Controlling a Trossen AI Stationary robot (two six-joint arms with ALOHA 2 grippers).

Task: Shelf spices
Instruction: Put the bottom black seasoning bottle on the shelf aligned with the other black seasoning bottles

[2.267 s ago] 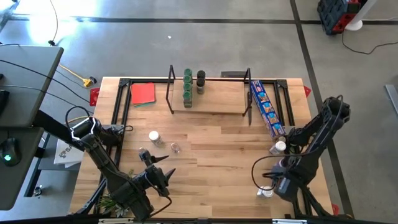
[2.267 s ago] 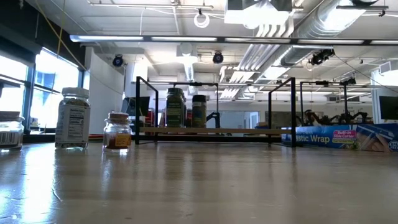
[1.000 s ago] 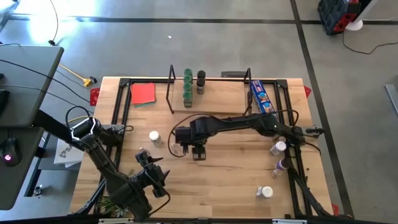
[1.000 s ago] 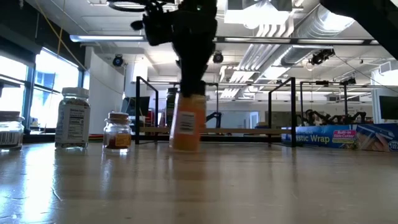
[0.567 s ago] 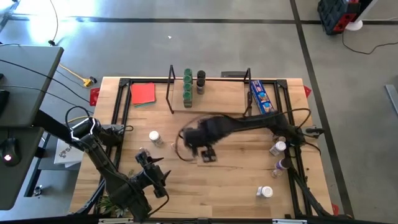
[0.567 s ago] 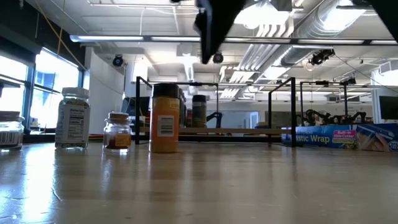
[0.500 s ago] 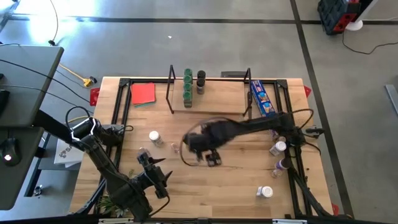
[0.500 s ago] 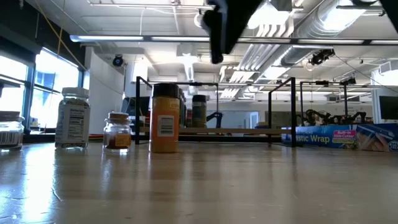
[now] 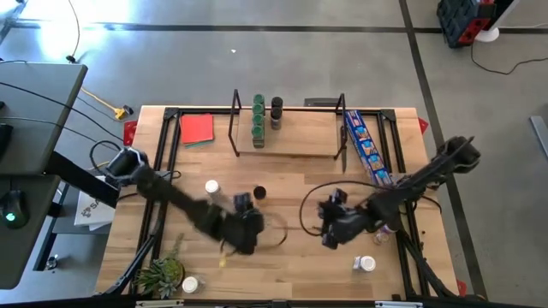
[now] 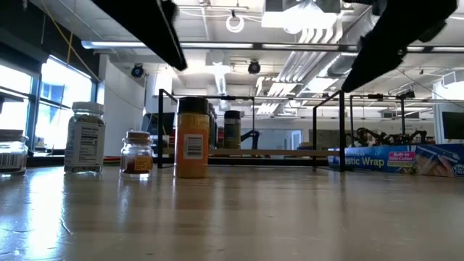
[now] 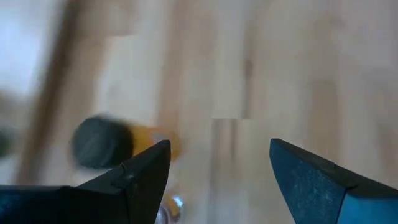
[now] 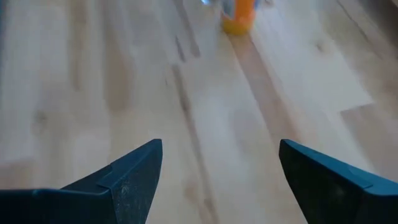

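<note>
An orange spice jar with a black lid stands upright on its base on the table's middle, in front of the shelf. Several green-lidded jars and a black-lidded one stand on the shelf's left part. My left gripper hangs open just near-left of the orange jar. My right gripper hangs open well to the jar's right, pointing toward it. Neither gripper holds anything.
A white-lidded jar and a small jar stand left of the orange one. More jars stand at the near right and beside the plant. A red square and a blue packet flank the shelf.
My right gripper has set the orange jar upright on the table, let go, risen and drawn back toward the table's right edge. My left arm has swung from the near-left corner toward the table's middle, ending beside the jar.
</note>
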